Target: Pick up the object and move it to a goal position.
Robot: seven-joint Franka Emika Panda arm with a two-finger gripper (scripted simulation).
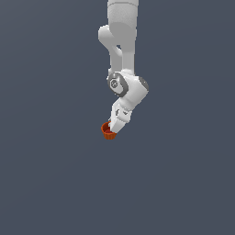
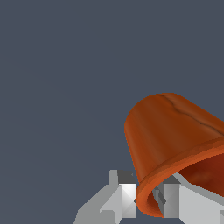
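Observation:
The object is a small orange-red tapered cup [image 1: 108, 132] with a thicker rim, seen at the centre of the exterior view. It hangs tilted at the tip of the white arm. My gripper [image 1: 113, 128] is shut on its wall near the rim. The wrist view shows the cup [image 2: 168, 131] large and close, its base pointing away from the camera. One finger [image 2: 120, 197] presses the outside of the wall and the other finger [image 2: 181, 199] reaches inside the rim. The gripper [image 2: 148, 194] pinches the rim between them.
A plain dark blue-grey ground [image 1: 55, 183] fills both views. The white arm [image 1: 123, 50] comes down from the top of the exterior view.

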